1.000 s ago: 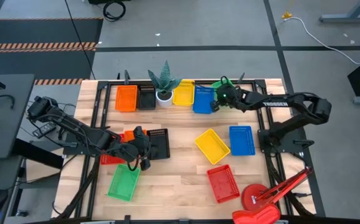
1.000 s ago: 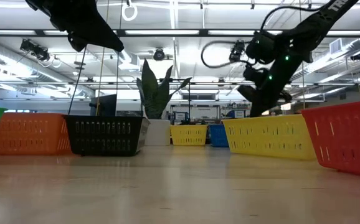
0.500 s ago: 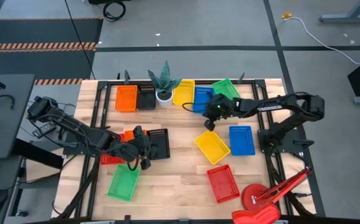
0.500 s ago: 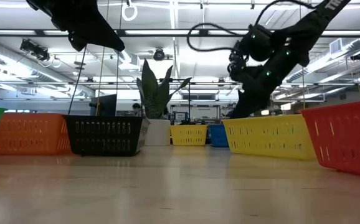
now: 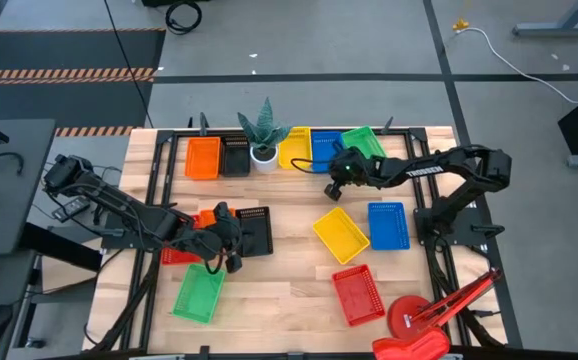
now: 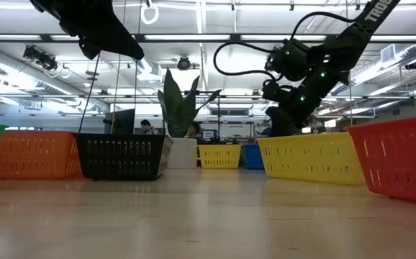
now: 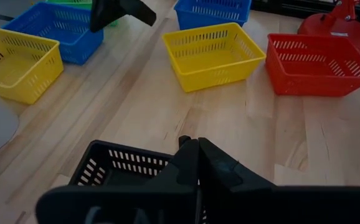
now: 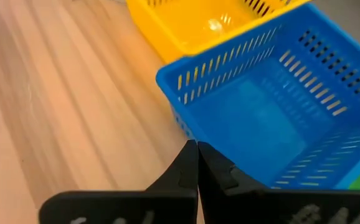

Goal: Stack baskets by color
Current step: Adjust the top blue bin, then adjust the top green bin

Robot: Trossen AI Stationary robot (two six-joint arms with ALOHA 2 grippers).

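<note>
Item: baskets, sorting not done. I see loose ones spread over the bench: yellow basket, blue basket, red basket, green basket. Right gripper, fingers pressed together and empty, hangs just beside the back-row blue basket; I judge it could shove that one askew. Left gripper, fingers pressed together, hovers well above the black basket.

Upper row, left to right: orange basket, black basket, yellow basket, blue basket, green basket tilted. Centre: second yellow basket lying askew, second blue basket beside it. Lower frame: red basket, second green basket. Left centre: second black basket, upright; red edge at its left.
</note>
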